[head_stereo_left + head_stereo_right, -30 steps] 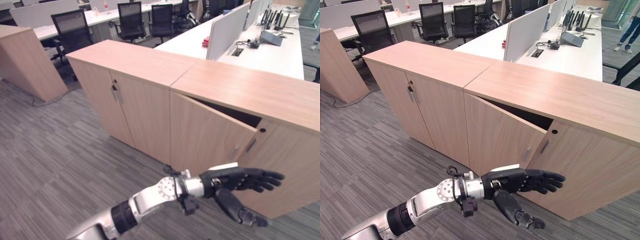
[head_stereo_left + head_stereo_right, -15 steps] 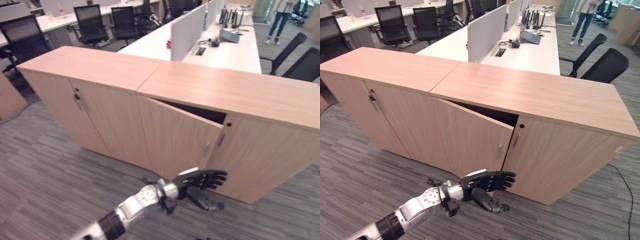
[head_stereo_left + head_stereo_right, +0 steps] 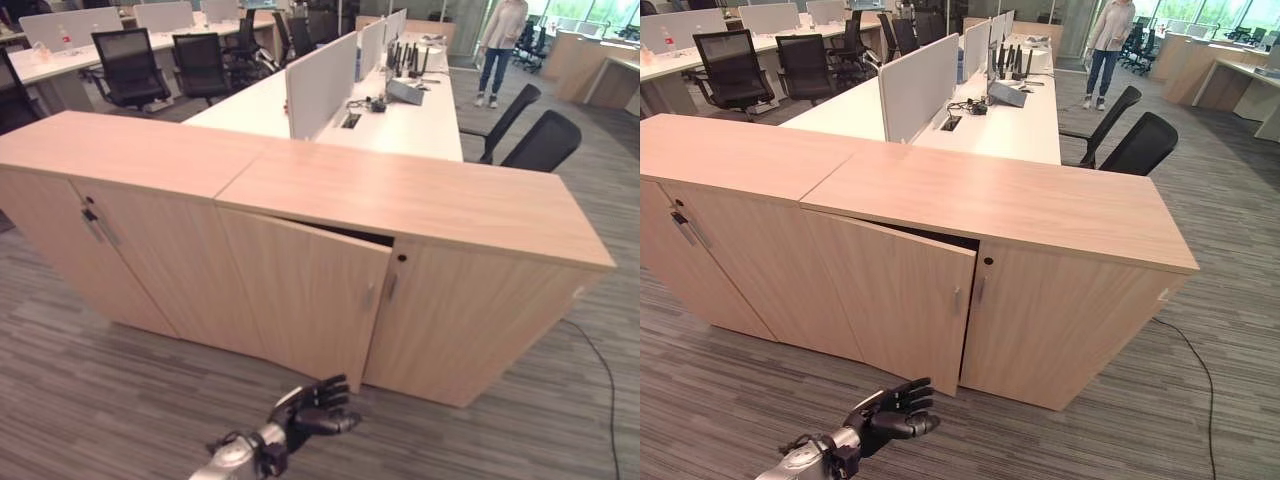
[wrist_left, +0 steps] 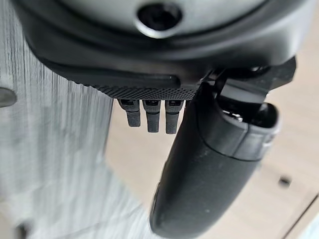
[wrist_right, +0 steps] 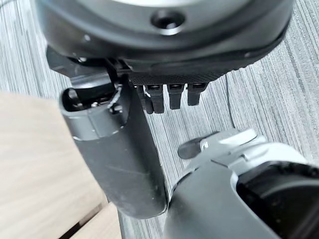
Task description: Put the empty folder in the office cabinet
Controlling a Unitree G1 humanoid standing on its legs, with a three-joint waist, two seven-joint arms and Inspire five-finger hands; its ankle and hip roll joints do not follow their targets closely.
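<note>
Left hand [image 3: 312, 405] low over carpet, fingers [image 4: 152, 115] loosely straight, holding nothing. Cabinet door [image 3: 305, 295] ajar, up and ahead of hand, free edge on hand's right. Right hand [image 5: 117, 154] empty too, fingers relaxed. No folder anywhere. Left hand nearer door.

Grey striped carpet floor [image 3: 90, 370] bears the wooden cabinet [image 3: 420, 290].

Desks [image 3: 400, 110] behind cabinet [image 3: 420, 200], left hand [image 3: 312, 408] before its door [image 3: 300, 295]
</note>
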